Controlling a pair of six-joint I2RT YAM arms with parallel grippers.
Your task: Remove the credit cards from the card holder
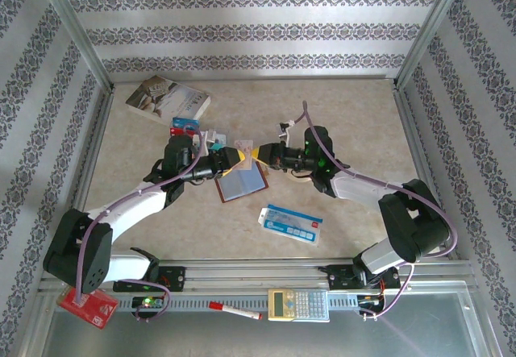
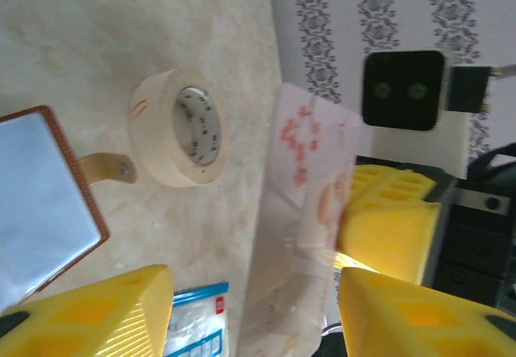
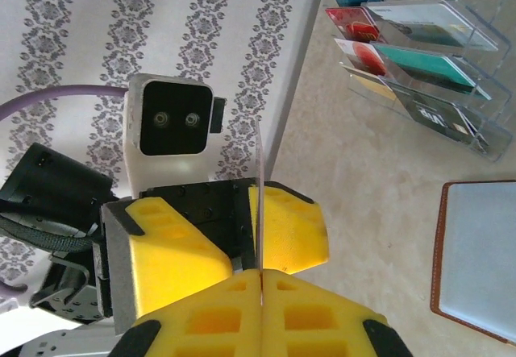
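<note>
A pale credit card with pink flowers (image 2: 310,155) is held upright in the air, seen edge-on as a thin line (image 3: 260,180) in the right wrist view. My right gripper (image 3: 260,273) is shut on its lower edge. My left gripper (image 2: 254,280) faces it with its jaws apart around the card's other end; one finger (image 3: 294,228) lies close beside the card, the other stands clear. The card holder (image 1: 242,184) lies open on the table just below both grippers (image 1: 246,155), its grey-blue sleeve (image 2: 36,188) facing up. Other credit cards (image 3: 419,59), red, teal and black, sit in a clear tiered rack.
A roll of tape (image 2: 177,127) lies to the right of the holder. A blue-and-white packet (image 1: 290,222) lies in front of the holder, a book (image 1: 167,97) at the back left. On the near rail are a red packet (image 1: 87,305), a pen (image 1: 235,310) and a calculator (image 1: 298,303).
</note>
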